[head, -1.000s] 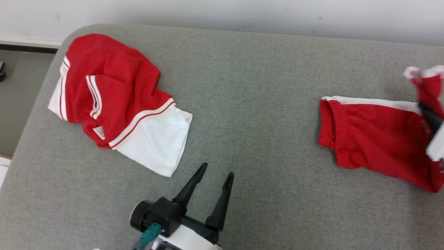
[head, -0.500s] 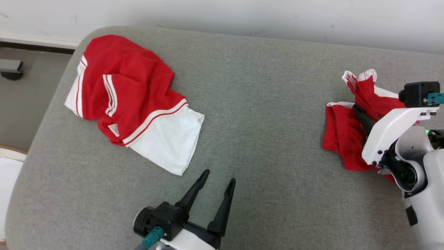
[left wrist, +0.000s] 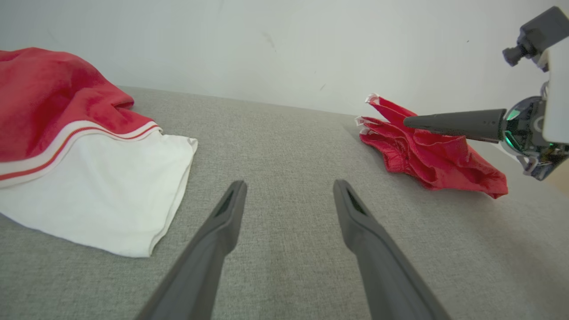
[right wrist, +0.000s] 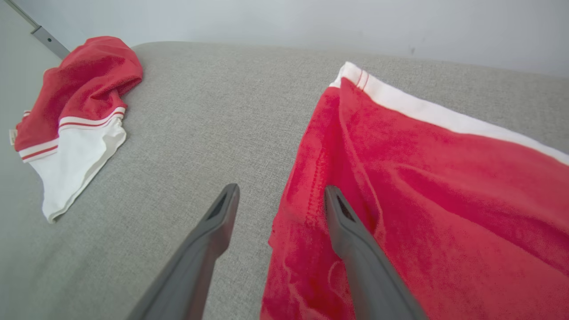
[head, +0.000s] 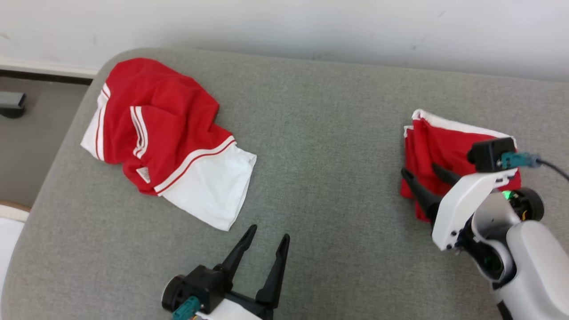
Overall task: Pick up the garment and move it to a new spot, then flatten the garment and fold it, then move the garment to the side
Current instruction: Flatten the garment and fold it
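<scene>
The garment, red shorts with a white band, lies folded in a flat heap at the right of the grey cushion. My right gripper stands open at the garment's near left edge, one finger over the red cloth and the other over bare cushion, holding nothing. In the right wrist view the garment spreads under the right finger of that gripper. My left gripper is open and empty over the cushion's front middle. The left wrist view has the left gripper open, with the garment far to the right.
A rumpled red and white shirt lies at the cushion's back left, also in the left wrist view and right wrist view. A white wall runs behind the cushion. Floor lies past the left edge.
My right gripper has opened and let go of the lifted part of the garment, which now lies folded over on itself. The head camera has shifted. The left gripper stays open.
</scene>
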Tool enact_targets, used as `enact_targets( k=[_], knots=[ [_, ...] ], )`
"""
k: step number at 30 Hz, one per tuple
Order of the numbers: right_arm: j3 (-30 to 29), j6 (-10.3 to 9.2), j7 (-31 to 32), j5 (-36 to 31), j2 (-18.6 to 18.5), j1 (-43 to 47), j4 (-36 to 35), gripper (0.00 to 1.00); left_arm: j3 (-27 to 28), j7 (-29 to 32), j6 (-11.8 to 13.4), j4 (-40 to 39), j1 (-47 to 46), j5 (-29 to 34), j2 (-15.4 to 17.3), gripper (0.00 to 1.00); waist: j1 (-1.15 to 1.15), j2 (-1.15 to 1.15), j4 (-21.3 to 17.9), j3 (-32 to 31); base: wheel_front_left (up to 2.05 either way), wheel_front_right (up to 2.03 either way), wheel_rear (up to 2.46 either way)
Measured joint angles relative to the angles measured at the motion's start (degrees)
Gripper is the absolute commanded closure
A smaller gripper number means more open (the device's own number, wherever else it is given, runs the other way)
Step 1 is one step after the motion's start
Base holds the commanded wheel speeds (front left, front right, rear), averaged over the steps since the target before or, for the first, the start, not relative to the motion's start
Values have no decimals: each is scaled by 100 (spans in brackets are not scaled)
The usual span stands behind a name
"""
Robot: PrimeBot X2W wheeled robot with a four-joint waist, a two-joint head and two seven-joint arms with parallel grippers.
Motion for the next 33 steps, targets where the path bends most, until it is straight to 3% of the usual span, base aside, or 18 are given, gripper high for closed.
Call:
enact_targets(
  k=[7, 14, 22, 26, 28, 29, 30, 33],
  knots=[
    [400, 0, -548, 357, -298, 729, -927, 0, 218, 0, 25, -12, 254, 3, -1, 0, 0, 0, -242, -312, 0, 0, 0],
    [191, 0, -1566, 40, -914, 1494, -1437, 0, 495, -1, 55, -151, 558, 63, -2, 0, 0, 0, -476, -625, 0, 0, 0],
    [-703, 0, -2996, -678, -1081, 2135, -1056, 0, 728, -1, 86, -394, 972, 64, -2, 0, -1, 0, -663, -942, 0, 0, 0],
    [-869, 0, -3290, -865, -981, 2162, -775, 0, 747, 0, 74, -486, 1026, 154, -2, 0, -1, 0, -627, -911, 0, 0, 0],
    [-809, 0, -3339, -914, -975, 2030, -658, 56, 734, 0, 49, -512, 1011, 159, -2, 0, -1, 0, -578, -843, 0, 0, 0],
    [-747, 0, -3339, -936, -966, 1922, -600, 74, 727, -1, 40, -525, 999, 163, -3, 0, -1, 0, -545, -809, 0, 0, 0],
    [-691, 1, -3339, -957, -953, 1800, -538, 98, 712, -1, 31, -533, 986, 163, -3, 0, -1, 0, -512, -773, 0, 0, 0],
    [-424, 1, -3288, -1089, -940, 1409, -282, 100, 678, -1, 26, -532, 904, 163, -2, 0, -1, 0, -396, -652, 0, 0, 0]
  ],
)
